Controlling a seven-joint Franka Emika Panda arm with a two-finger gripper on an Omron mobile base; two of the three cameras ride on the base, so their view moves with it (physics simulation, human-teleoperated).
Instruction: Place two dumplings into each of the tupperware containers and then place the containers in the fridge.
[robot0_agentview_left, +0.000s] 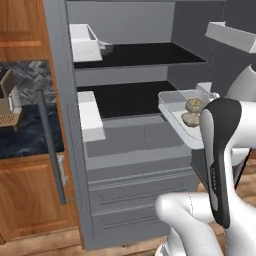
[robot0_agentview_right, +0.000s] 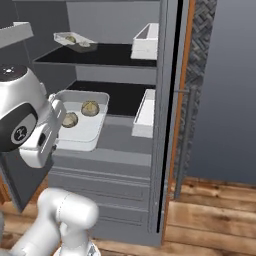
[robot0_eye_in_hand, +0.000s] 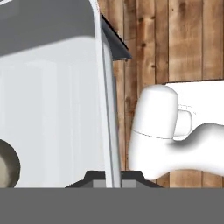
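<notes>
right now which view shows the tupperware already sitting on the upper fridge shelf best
The right base view: that shelved tray sits whole on the upper shelf, dumplings visible inside. The left base view looks into the same fridge, but I cannot make it out there. The hand view faces the floor.

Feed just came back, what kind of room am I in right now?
Most likely a home kitchen. You're facing an open fridge with black shelves and white door bins, wooden cabinets and a dark counter beside it, plank floor below. The gripper holds a tray of dumplings at the fridge.
</notes>
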